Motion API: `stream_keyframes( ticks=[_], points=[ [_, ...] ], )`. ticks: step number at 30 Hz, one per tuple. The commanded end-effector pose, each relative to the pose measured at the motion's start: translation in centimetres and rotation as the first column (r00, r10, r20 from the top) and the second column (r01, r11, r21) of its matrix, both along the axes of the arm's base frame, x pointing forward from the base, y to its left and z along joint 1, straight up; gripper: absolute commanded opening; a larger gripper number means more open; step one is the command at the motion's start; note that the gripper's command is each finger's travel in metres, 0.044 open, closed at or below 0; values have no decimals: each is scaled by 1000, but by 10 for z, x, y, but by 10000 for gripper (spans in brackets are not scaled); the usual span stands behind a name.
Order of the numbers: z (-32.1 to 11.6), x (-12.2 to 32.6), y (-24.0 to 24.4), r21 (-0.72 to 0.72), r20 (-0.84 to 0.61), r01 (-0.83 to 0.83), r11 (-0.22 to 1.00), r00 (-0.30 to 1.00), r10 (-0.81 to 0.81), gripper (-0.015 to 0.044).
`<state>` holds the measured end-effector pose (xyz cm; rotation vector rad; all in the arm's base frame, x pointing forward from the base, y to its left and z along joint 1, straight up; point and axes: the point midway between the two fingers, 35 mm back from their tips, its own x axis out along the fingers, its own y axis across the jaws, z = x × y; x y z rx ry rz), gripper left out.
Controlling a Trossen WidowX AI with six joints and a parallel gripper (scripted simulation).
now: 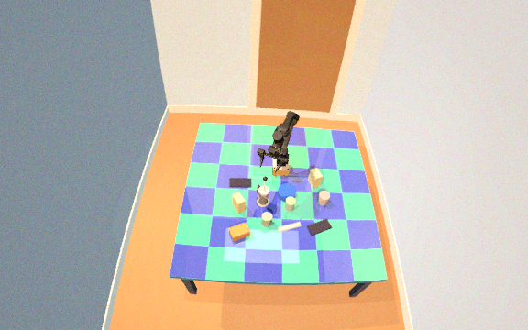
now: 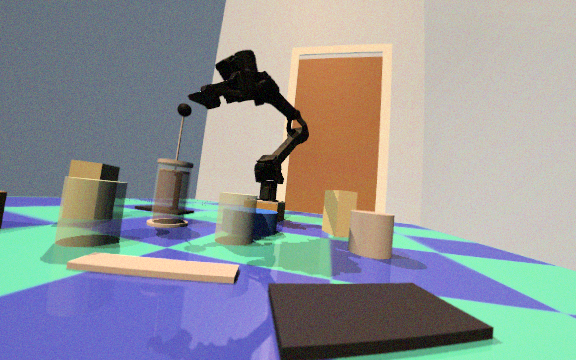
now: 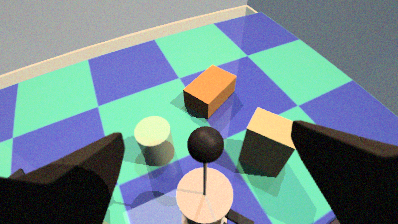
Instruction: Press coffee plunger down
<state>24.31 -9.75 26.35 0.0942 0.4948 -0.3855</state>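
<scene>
From the top, the claw (image 1: 261, 156) hangs off the arm above the checkered table (image 1: 365, 257), and the coffee press (image 1: 263, 196) stands a little ahead of it, away from the arm's base, with its plunger knob (image 1: 265, 178) nearer the claw than the body is. The gap looks small but the fingers are too tiny here to read.

From the exterior camera, the claw (image 2: 199, 98) sits just beside and slightly above the knob (image 2: 184, 109), not touching it. The plunger rod (image 2: 180, 137) runs straight up from the lid, fully raised, so the long axis is vertical and the coming push must go straight down along it. The press (image 2: 172, 192) stands upright on the table (image 2: 468, 280).

From the wrist, the knob (image 3: 205, 144) lies centred between the two dark fingers, below and just ahead of them, with the lid (image 3: 204, 195) beneath it. The claw is released, spread wide and holding nothing.
</scene>
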Motion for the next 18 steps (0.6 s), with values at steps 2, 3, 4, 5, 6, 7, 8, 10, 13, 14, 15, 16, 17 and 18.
stream_keyframes(
  ticks=[2,3,4,5,6,7,8,10,13,14,15,16,17,18],
  points=[
    [-31,-2,0,1,-8,-1,1000,1000,1,440],
    [-31,-2,0,1,-8,-1,1000,1000,1,440],
    [-30,-2,0,1,-8,-1,1000,1000,1,440],
    [-31,-2,0,1,-8,-1,1000,1000,1,440],
    [-31,-2,-1,1,-7,-1,1000,1000,1,440],
    [-31,-1,-1,1,-7,-1,1000,1000,1,440],
    [-31,0,-1,1,-7,-1,1000,1000,1,440],
    [-33,2,-2,1,-7,-1,1000,1000,1,440],
    [-35,6,-4,1,-7,-1,1000,1000,1,440],
    [-36,8,-4,1,-7,-1,1000,1000,1,440],
    [-36,9,-5,0,-7,-1,1000,1000,1,440],
    [-37,10,-6,0,-7,-1,1000,1000,1,440],
    [-38,12,-6,0,-6,-1,1000,1000,1,440],
    [-39,13,-7,0,-6,-1,1000,1000,1,440]
  ],
)
